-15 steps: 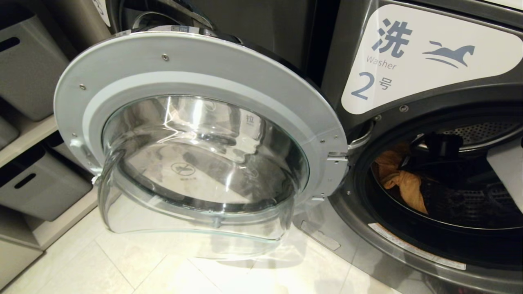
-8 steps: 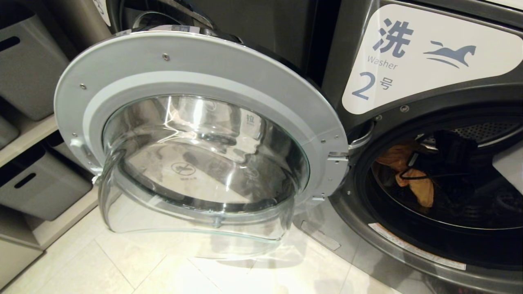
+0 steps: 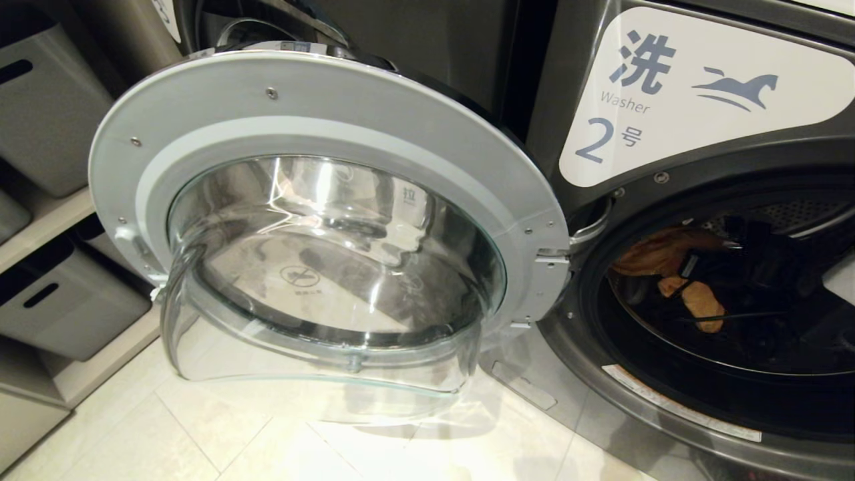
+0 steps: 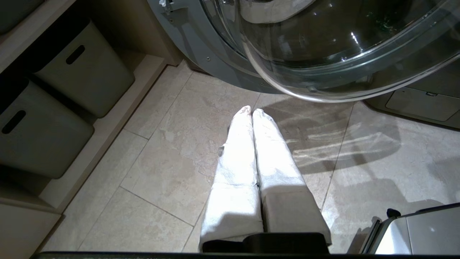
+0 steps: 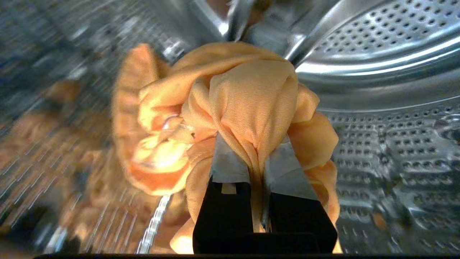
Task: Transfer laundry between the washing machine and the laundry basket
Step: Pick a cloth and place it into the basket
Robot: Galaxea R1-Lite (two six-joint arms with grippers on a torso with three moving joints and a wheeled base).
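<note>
Orange-yellow garment (image 5: 248, 97) bunched inside drum at right of head view, right hand (image 5: 251, 158) clamped on it. Washing machine (image 3: 674, 87) door (image 3: 320, 220) swung open, filling frame centre. Left hand (image 4: 251, 113) pressed together, empty, over floor tiles (image 4: 172, 158), grey bins (image 4: 82, 68) at left.

Grey storage bins (image 3: 63, 297) sit on pale shelves (image 3: 40, 227) off to the left, each with a dark slot handle in its front. One bin (image 3: 47, 107) stands on the upper shelf, and another sits below it. Seen from the left wrist, two bins (image 4: 84, 68) stand side by side on the lowest shelf, just above the floor. The floor (image 3: 220, 441) is laid with cream stone-look tiles with thin grout lines, and bright streaks of reflected light lie across it (image 4: 323, 151).
</note>
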